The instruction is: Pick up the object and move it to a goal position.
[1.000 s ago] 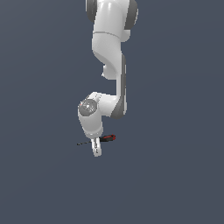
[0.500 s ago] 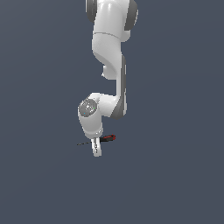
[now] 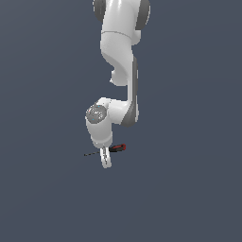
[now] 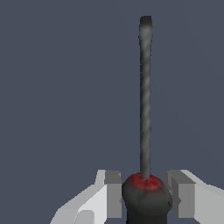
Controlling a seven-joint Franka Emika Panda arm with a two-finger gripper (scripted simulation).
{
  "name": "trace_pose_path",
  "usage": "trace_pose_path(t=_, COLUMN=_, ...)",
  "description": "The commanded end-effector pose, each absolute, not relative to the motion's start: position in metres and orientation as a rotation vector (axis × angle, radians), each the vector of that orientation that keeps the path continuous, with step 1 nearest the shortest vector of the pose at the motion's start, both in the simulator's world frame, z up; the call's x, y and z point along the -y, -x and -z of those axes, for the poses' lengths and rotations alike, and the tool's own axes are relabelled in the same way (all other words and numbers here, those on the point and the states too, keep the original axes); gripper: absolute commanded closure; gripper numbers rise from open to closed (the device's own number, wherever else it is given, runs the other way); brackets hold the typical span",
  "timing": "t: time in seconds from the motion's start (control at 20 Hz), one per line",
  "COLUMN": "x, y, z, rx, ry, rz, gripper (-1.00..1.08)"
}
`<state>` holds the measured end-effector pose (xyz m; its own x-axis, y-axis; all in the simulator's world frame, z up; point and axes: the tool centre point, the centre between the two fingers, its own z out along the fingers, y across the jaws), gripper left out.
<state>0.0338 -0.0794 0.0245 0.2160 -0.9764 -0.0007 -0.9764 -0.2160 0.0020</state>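
Observation:
The screwdriver (image 3: 116, 148) has a red-and-black handle and a long thin dark shaft that points to the exterior view's left. My gripper (image 3: 107, 162) points down over it, with the fingers on either side of the handle where it meets the shaft. In the wrist view the handle (image 4: 146, 197) sits between the two grey finger pads (image 4: 114, 194), which press against its sides. The shaft (image 4: 145, 100) runs straight away from the gripper (image 4: 146, 194). The gripper is shut on the handle. No goal marker shows.
A plain dark grey surface (image 3: 189, 189) fills both views. The white arm (image 3: 120, 61) rises above the gripper at the middle of the exterior view. No other objects or edges show.
Almost nothing differs. The arm and gripper have shifted slightly up and to the right in the exterior view, and the screwdriver has moved with them.

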Motion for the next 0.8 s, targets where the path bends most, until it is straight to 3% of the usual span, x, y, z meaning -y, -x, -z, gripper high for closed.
trace_pose_path(t=0.0, x=0.073, y=-0.033, z=-0.034, rx=1.966, ry=-2.451, rz=0.001, gripper=1.08)
trace_pose_path(t=0.75, x=-0.011, y=-0.009, z=-0.158, rx=1.968, ry=-2.450, rz=0.003, gripper=1.08)
